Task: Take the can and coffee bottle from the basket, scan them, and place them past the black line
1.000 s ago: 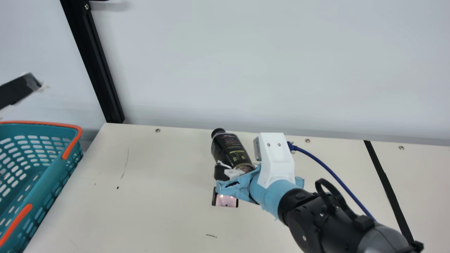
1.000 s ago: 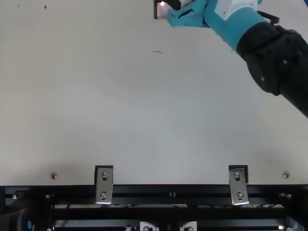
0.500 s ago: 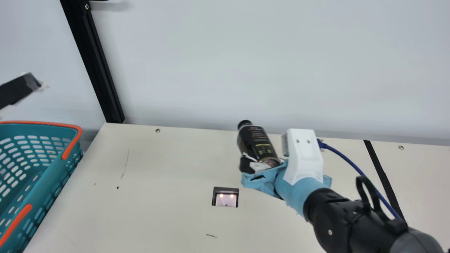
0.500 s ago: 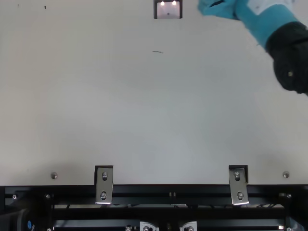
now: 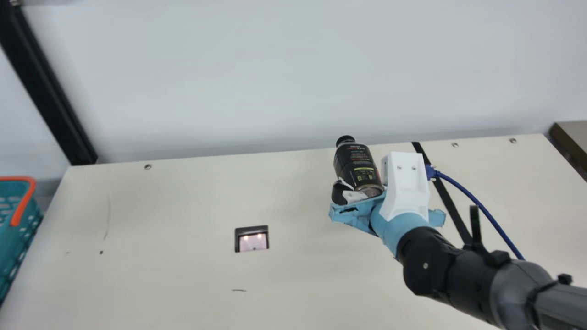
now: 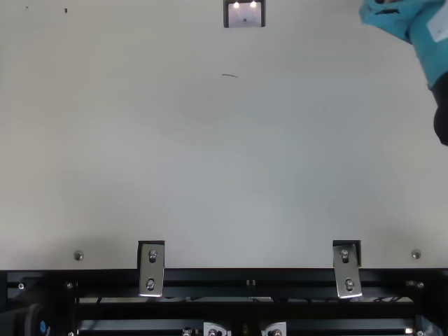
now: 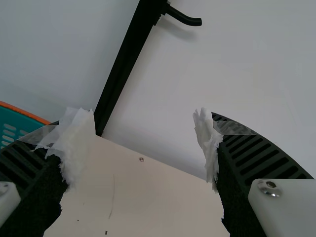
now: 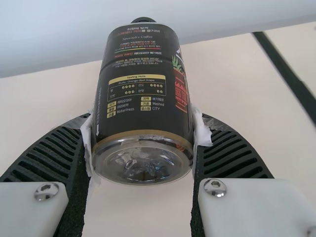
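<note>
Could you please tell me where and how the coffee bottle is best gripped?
Probably by the lower part of its body, approached from the base, as the right end effector holds it now. The coffee bottle has straight, round walls there for a finger on each side, while its top narrows to the cap, which points away from the wrist.

**A Robotics Lab Dressed as a Checkout**

We would call this a robotics lab or workshop, though we can't tell which. We see a jointed robot arm (image 5: 426, 266) with a blue cable (image 5: 477, 200), and black metal rails (image 6: 252, 278) with bolted brackets (image 6: 151, 269) along the cream surface (image 6: 175, 175). A black post (image 5: 46, 91) rises by a plain pale wall (image 5: 275, 68). The lit scanner window (image 5: 251, 243), black line (image 5: 448, 206) and plastic basket (image 5: 11, 243) give us a shop-counter look.
</note>
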Tool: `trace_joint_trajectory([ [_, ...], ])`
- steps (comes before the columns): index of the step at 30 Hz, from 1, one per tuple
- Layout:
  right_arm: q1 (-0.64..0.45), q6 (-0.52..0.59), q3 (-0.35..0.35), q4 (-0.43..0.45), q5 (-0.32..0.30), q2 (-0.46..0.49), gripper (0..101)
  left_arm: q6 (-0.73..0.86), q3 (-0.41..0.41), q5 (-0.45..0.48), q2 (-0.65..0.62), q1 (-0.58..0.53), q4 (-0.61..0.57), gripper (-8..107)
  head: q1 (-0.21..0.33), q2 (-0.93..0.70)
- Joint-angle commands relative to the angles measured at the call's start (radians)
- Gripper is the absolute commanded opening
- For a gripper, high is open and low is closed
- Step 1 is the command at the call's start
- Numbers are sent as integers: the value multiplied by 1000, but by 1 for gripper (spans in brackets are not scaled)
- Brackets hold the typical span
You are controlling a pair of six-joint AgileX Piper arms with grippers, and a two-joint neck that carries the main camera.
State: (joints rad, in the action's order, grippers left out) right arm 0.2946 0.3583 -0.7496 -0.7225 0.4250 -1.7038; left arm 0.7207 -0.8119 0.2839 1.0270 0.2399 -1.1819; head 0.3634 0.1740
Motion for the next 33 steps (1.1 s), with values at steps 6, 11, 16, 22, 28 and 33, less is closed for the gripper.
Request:
trace_joint_trajectory([
  [6,-27,135,54,-189,66,52,0,0,0,0,0,0,0,90,-10,119],
  [11,-58,203,78,-229,89,82,0,0,0,0,0,0,0,90,-8,153],
  [16,-100,282,66,-219,85,84,0,0,0,0,0,0,0,90,10,134],
  [22,-174,385,1,-159,64,43,0,0,0,0,0,0,0,90,46,86],
  [28,-253,464,-79,-88,33,-6,0,0,0,0,0,0,0,90,66,38],
  [33,-310,483,-125,-36,22,-49,0,0,0,0,0,0,0,90,65,17],
])
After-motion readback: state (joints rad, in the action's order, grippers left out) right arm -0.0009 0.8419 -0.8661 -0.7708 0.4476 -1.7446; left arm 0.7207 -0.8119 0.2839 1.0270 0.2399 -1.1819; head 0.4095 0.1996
